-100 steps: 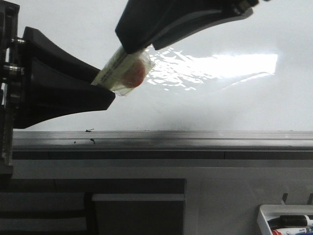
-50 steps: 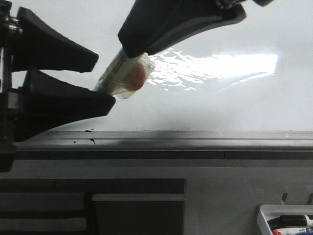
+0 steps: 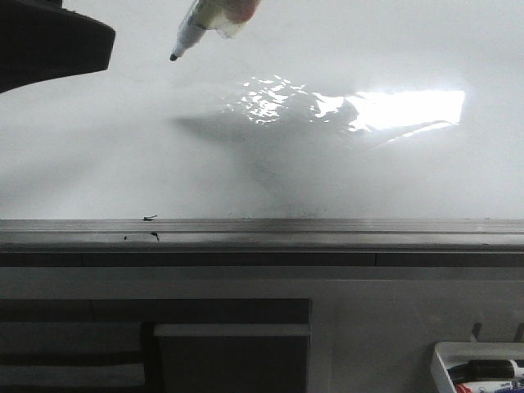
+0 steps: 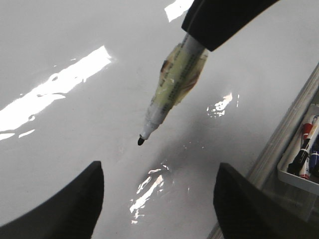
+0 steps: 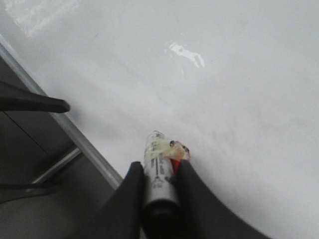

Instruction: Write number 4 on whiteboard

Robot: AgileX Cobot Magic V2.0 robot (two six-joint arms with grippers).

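Your right pincer (image 5: 158, 186) is clamped on a marker (image 4: 172, 87), its two dark fingers pressed against either side of the barrel, which is wrapped in yellowish tape with a red patch. In the front view the marker (image 3: 205, 20) hangs at the top, left of centre, slanted with its black tip pointing down and left, clear of the whiteboard (image 3: 270, 172); you can see its shadow lying on the board below and to the right of the tip. Your left pincer (image 4: 157, 199) stands apart, holding nothing, its fingers either side of the bare board just near the marker's tip; in the front view only one dark finger (image 3: 49, 45) shows, at the far left top. The board carries glare patches but no written stroke that you can make out, so the number 4 is not there. A grey ledge (image 3: 262, 233) runs along the board's near edge. A tray (image 3: 479, 368) of markers sits at the near right.
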